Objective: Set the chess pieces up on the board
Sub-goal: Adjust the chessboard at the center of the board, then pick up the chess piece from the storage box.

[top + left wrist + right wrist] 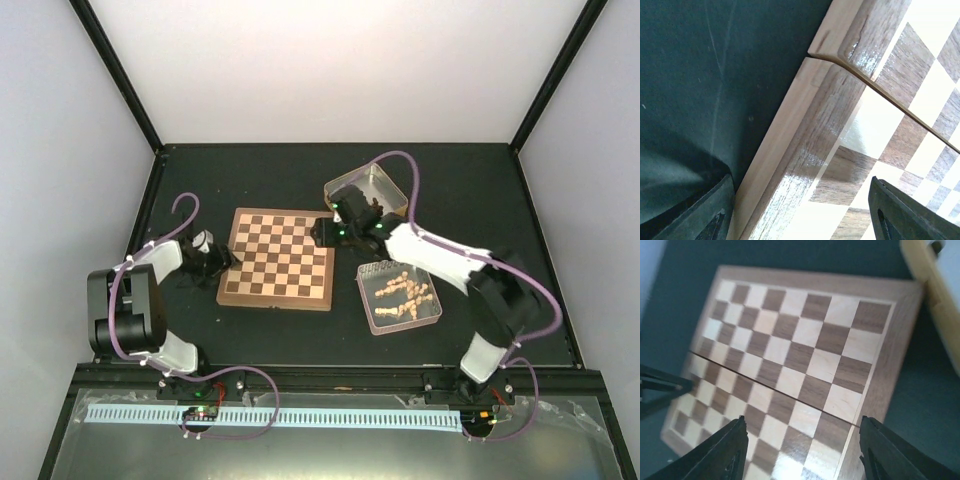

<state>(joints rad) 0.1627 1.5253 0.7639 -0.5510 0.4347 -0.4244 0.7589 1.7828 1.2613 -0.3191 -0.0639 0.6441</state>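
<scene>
board (278,258): lying flat in the middle of the dark table
chess pieces (402,291): pale ones, all heaped in a tin (432,316) just right of the board
left gripper (800,200): spread wide, holding nothing, straddling the board's left edge
right gripper (802,430): fingers apart, holding nothing, over the board's right side

Black matte tabletop (250,180) beneath me, faint scuffs and dust specks up close. Plain white back wall (340,60), evenly lit. Pale side walls (50,150) left and right. Black frame struts (115,70) slant down at both back corners (ending at tabletop's far edge). White slotted strip (330,417) along my near edge, lying on shiny grey sheet (330,455). Light soft, diffuse.
</scene>
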